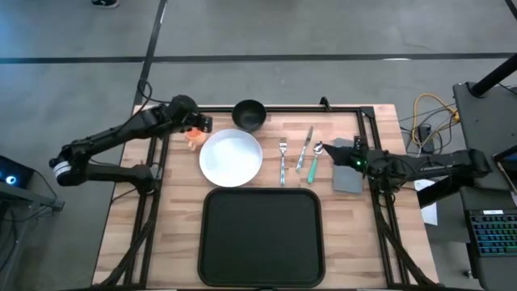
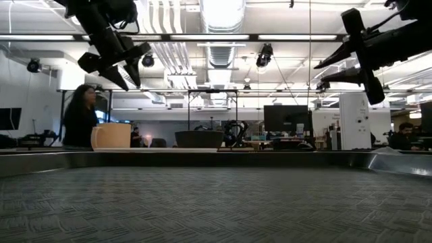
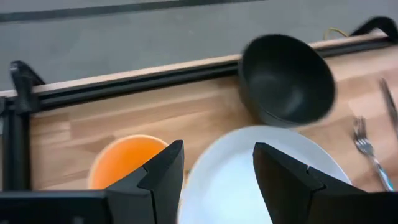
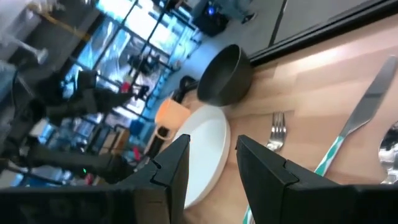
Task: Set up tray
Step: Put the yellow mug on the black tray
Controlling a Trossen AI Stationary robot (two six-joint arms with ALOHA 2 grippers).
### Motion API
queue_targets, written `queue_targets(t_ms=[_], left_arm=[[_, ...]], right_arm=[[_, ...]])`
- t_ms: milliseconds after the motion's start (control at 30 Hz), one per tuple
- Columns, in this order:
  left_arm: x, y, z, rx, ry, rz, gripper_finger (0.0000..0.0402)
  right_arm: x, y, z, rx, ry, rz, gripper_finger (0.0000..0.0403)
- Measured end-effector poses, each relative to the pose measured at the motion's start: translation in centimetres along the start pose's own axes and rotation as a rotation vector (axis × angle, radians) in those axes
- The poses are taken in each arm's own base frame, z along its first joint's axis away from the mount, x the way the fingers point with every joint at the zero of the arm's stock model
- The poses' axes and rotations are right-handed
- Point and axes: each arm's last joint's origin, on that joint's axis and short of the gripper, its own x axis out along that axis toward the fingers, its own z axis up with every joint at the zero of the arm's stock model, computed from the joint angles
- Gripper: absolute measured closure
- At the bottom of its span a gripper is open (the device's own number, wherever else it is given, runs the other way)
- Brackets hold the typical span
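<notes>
The black tray (image 1: 261, 234) lies flat at the table's near middle, with nothing on it. Beyond it lie the white plate (image 1: 231, 158), the black bowl (image 1: 248, 115) and an orange cup (image 1: 194, 139). A fork (image 1: 283, 158), a knife (image 1: 304, 148) and a spoon (image 1: 315, 160) lie right of the plate, beside a grey napkin (image 1: 348, 174). My left gripper (image 1: 203, 127) hangs open above the cup and the plate's far-left rim (image 3: 217, 168). My right gripper (image 1: 346, 155) is open and raised over the napkin's far end, pointing at the cutlery (image 4: 213, 165).
A black rail frame (image 1: 367, 121) runs along the table's far, left and right edges. Cables (image 1: 424, 121) and a keyboard (image 1: 493, 234) sit off the right side. In the low view both arms (image 2: 111, 47) (image 2: 368, 47) hang well above the tabletop. A person (image 2: 79, 118) stands in the room behind.
</notes>
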Motion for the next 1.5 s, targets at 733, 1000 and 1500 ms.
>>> queue_targets(t_ms=[733,1000,1500], left_arm=[[1.1,7.7,3.5,-0.01,0.149,0.06,0.0228],[4.4,8.0,2.0,-0.048,0.402,0.128,0.0228],[8.5,8.1,1.2,-0.011,0.524,0.168,0.0229]], right_arm=[[4.8,2.2,1.2,-0.197,0.122,-0.11,0.028],[6.1,2.1,0.8,-0.203,0.179,-0.142,0.028],[6.7,2.5,0.7,-0.203,0.192,-0.146,0.028]])
